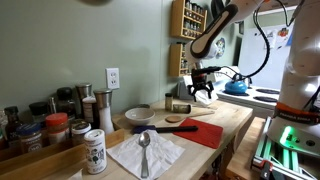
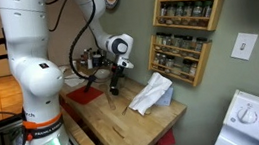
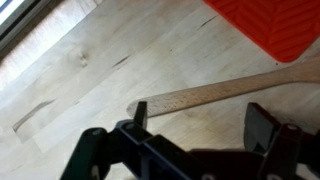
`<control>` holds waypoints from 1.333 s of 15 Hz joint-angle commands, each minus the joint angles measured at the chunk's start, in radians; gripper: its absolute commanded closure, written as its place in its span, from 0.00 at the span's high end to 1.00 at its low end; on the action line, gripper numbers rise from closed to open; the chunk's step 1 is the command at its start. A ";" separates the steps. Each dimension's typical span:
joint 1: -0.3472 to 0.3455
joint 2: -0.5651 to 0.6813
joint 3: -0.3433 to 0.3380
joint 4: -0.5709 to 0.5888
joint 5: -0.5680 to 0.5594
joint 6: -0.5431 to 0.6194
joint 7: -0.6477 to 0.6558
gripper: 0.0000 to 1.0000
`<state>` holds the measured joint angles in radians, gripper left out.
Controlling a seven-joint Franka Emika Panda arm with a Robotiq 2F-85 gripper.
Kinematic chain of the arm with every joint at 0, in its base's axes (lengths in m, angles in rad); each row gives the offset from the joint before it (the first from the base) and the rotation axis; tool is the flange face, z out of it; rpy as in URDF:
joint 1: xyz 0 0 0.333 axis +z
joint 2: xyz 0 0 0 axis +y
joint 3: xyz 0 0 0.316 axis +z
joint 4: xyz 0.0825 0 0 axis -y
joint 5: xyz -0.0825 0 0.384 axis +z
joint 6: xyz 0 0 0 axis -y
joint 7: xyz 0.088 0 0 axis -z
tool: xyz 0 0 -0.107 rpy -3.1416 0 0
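Observation:
My gripper [image 3: 200, 125] is open and empty, its two dark fingers hanging just above the wooden counter [image 3: 90, 70]. A light wooden utensil handle [image 3: 220, 90] lies across the counter just beyond the fingertips, not between them. A red silicone mat [image 3: 270, 25] lies past the handle. In both exterior views the gripper [image 1: 203, 95] [image 2: 114, 85] is low over the far end of the counter, near the red mat [image 1: 205, 132].
A white napkin [image 1: 145, 155] with a metal spoon [image 1: 145, 148] lies at the near end, and shows as a crumpled cloth [image 2: 153, 94]. A bowl [image 1: 138, 116], spice jars [image 1: 58, 128], a shaker [image 1: 95, 150], a tipped can [image 1: 178, 105], a blue kettle [image 1: 236, 87] and a wall spice rack [image 2: 188, 19] are around.

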<state>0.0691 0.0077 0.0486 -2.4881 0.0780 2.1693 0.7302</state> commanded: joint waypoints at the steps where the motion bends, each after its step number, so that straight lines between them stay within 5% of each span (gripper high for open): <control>1: -0.004 -0.017 0.002 -0.020 0.060 -0.005 0.156 1.00; 10: -0.004 0.000 0.004 -0.001 0.055 -0.002 0.191 1.00; 20: -0.044 0.047 -0.032 -0.017 0.450 0.076 0.337 1.00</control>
<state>0.0317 0.0341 0.0196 -2.4882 0.4223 2.1912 1.0300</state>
